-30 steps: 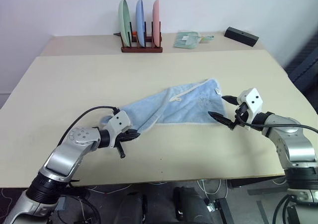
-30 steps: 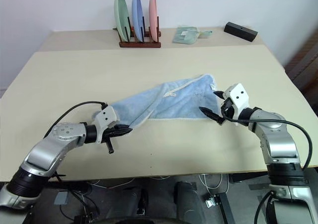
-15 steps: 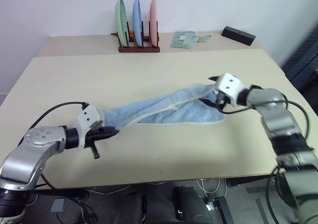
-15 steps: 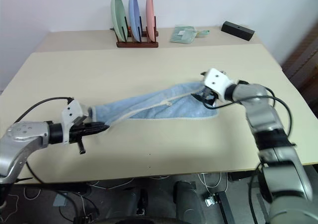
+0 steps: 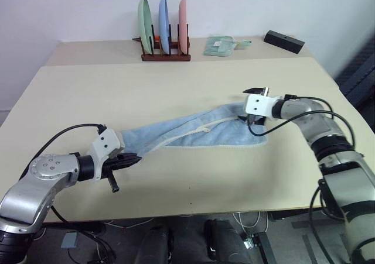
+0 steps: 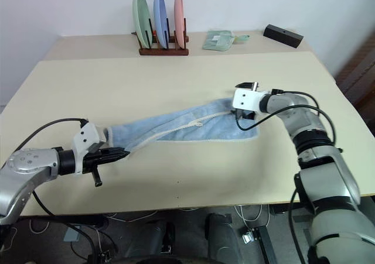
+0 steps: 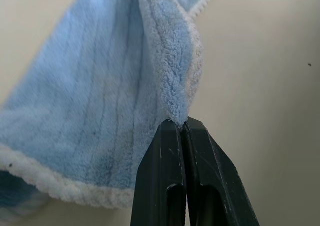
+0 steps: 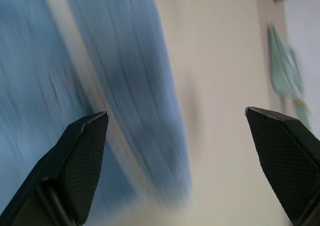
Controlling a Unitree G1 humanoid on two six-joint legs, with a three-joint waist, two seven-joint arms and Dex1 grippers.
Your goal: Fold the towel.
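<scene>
Your left gripper (image 5: pixel 130 158), lower left of the frame, is pinched tight on a corner of the towel (image 5: pixel 193 133), which trails limp across the table (image 5: pixel 176 88) toward center right. It's soft, light terry that sags and bunches, so take the piped far corner. Your right gripper (image 5: pixel 256 109) hovers there, spread wide, holding nothing.

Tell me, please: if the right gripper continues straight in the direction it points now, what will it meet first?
Most likely the towel. The right gripper is open, tilted down over the towel's right end, with blue cloth ahead between its fingers. Depth is unclear, so it might meet the table beside the cloth instead.
</scene>
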